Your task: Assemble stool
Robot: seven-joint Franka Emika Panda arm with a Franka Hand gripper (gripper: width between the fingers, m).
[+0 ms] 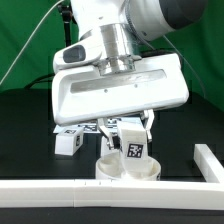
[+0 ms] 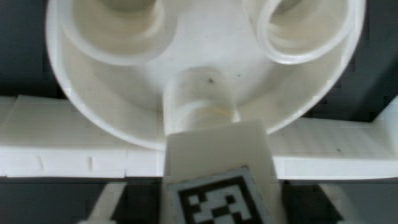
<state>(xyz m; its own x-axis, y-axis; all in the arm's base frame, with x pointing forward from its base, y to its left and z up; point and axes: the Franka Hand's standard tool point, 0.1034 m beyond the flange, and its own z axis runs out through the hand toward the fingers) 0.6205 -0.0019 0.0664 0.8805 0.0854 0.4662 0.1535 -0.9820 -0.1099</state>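
Rail foremost, leg in hand, upright on seat

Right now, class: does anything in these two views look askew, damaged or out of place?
Nothing stands out. The gripper holds a leg roughly upright over the seat disc; a spare leg lies loose at the exterior view's left. No damage shows.

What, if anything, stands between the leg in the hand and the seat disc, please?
Nothing visible does. The hand holds the leg upright over the seat disc, and the wrist view shows its end reaching the disc with nothing between them.
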